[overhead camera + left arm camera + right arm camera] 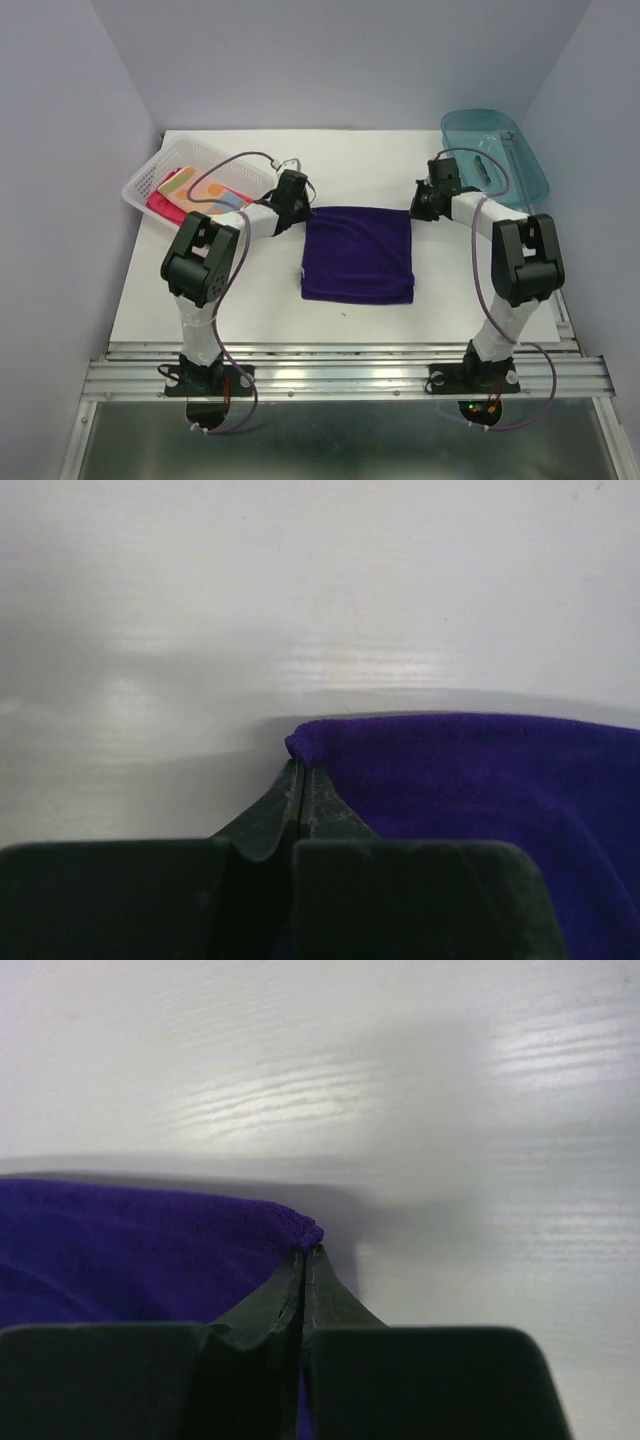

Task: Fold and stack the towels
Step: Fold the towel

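Observation:
The dark purple-blue towel (358,253) lies flat in the middle of the white table. My left gripper (303,212) sits at the towel's far left corner. In the left wrist view it (300,770) is shut, with the corner of the towel (470,780) pinched at its tips. My right gripper (412,212) is at the far right corner and is likewise shut (305,1252) on the corner of the cloth (140,1250). The orange polka-dot towel (215,190) and the pink-red towel (163,207) lie in the basket at the left.
A white perforated basket (140,185) stands at the back left, close behind my left arm. A teal tray (495,150) sits at the back right beside my right arm. Walls close in on both sides and the back.

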Available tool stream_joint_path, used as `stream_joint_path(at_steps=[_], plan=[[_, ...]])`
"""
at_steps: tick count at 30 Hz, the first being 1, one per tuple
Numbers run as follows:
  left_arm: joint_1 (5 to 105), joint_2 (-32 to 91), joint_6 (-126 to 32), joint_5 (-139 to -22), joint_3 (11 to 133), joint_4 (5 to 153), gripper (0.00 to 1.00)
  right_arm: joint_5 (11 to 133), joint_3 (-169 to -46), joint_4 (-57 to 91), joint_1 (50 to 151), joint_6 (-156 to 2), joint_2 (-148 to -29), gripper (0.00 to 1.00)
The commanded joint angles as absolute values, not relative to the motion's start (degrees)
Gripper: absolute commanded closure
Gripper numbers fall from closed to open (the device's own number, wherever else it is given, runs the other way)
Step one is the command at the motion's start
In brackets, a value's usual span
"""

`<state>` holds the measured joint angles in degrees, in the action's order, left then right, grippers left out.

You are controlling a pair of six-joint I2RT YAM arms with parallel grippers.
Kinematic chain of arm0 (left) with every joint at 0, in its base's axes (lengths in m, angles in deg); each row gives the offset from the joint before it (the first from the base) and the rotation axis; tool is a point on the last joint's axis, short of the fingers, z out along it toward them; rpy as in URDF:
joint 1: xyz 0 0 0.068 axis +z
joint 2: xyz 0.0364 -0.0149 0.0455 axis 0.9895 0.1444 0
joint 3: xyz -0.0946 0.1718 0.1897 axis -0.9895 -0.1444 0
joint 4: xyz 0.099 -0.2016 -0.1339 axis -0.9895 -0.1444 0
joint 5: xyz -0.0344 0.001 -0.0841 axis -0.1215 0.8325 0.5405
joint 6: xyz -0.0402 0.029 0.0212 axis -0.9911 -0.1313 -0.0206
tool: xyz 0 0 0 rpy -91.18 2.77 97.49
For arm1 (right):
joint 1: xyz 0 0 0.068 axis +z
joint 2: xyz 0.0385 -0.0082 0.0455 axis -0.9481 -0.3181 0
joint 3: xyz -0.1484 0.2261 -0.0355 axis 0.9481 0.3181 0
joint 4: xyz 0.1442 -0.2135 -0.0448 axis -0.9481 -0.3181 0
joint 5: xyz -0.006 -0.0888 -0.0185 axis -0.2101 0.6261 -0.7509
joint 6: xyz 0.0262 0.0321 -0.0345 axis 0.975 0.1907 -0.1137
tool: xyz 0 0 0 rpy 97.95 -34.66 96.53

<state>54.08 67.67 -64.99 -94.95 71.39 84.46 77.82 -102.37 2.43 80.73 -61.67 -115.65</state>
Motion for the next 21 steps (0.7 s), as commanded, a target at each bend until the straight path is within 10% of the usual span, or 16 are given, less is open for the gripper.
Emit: stream_joint_path(at_steps=[1, 21], plan=[[53.8, 54.5, -65.0, -93.4, 62.3, 94.9, 1.0, 74.1, -95.7, 6.8, 80.3, -61.8, -105.0, 0.99], [42.7, 26.1, -75.9, -102.1, 28.6, 99.9, 1.0, 64.3, -64.3, 4.3, 81.6, -54.1, -70.1, 0.99]])
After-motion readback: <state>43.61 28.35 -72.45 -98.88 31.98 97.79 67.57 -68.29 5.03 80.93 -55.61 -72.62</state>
